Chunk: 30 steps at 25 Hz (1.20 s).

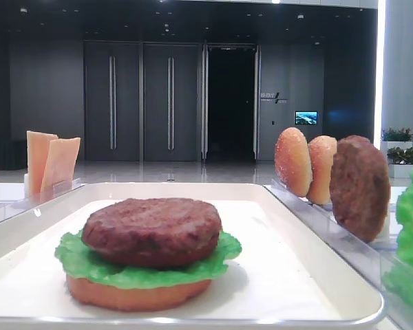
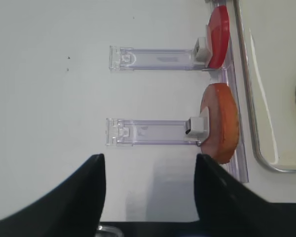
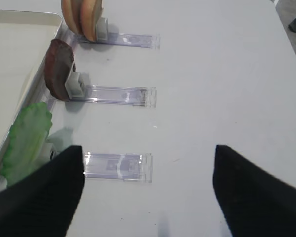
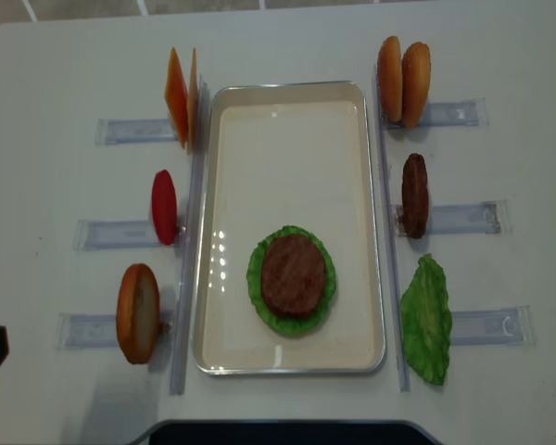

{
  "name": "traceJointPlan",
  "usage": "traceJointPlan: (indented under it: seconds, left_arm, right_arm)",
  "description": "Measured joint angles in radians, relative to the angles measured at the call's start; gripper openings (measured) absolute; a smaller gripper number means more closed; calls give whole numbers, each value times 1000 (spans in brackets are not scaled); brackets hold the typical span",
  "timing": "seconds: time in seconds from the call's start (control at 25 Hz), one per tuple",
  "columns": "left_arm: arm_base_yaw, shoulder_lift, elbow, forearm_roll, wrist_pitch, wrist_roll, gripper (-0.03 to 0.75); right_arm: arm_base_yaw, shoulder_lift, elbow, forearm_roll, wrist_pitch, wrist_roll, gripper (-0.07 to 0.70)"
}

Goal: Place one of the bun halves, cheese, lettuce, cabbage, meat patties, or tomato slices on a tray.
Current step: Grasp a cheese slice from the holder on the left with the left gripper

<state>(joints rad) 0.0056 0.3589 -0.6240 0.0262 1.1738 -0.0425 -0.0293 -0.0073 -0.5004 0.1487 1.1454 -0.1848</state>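
Light falls evenly from overhead and the overhead views are bright. Small glare spots sit on the white tray (image 4: 371,222), and soft, short shadows lie under the upright pieces. In the low view the dark hall behind contrasts with a blown-out strip of light at upper right, and the green leaf at the right edge is blurred. Close to each wrist camera the black fingers (image 3: 44,197) go soft.

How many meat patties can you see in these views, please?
2: one meat patty lies on the lettuce in the tray; the other patty stands on edge in a clear rack to the tray's right.
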Motion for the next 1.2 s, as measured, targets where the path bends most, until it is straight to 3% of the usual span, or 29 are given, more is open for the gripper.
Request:
traceJointPlan:
  seconds: [0.36, 0.84, 1.2]
  left_arm:
    - [3, 322, -218, 0, 71, -4, 433]
    - [3, 739, -584, 0, 73, -4, 433]
    - [3, 1037, -781, 0, 72, -4, 433]
  right_arm:
    - [0, 0, 0, 0, 0, 0, 542]
    - [0, 0, 0, 0, 0, 0, 542]
    - [0, 0, 0, 0, 0, 0, 542]
